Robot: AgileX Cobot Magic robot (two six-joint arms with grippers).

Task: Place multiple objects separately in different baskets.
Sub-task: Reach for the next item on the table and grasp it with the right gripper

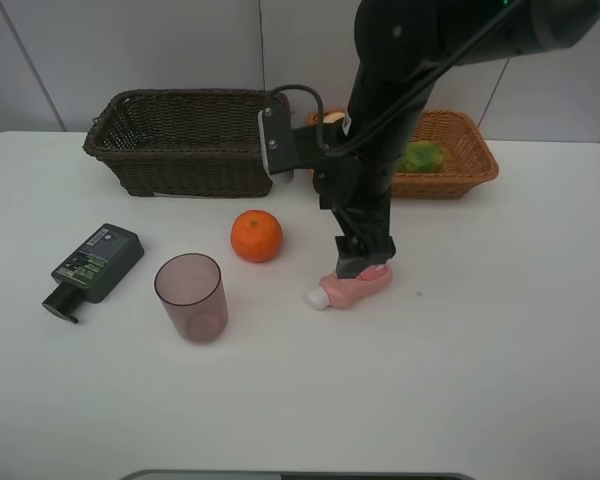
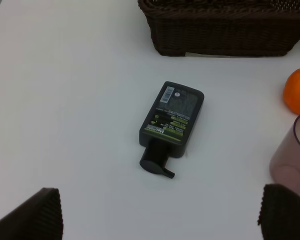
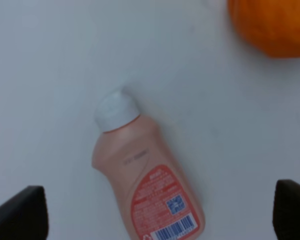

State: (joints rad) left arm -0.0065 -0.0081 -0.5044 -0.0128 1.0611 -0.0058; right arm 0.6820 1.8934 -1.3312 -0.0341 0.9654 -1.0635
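The small pink bottle (image 1: 352, 289) lies on its side on the tabletop (image 1: 480, 350), near the orange (image 1: 256, 236). The right end effector (image 3: 156, 212) hangs directly over it, released wide and holding nothing. The bottle looks like light, smooth plastic that could roll or slip, so pinching across the labelled body seems safer than taking the tapered white cap (image 3: 116, 111).

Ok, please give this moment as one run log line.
right tool open, above lying pink bottle | left tool open, empty | orange, cup, pump bottle on table | green fruit in tan basket
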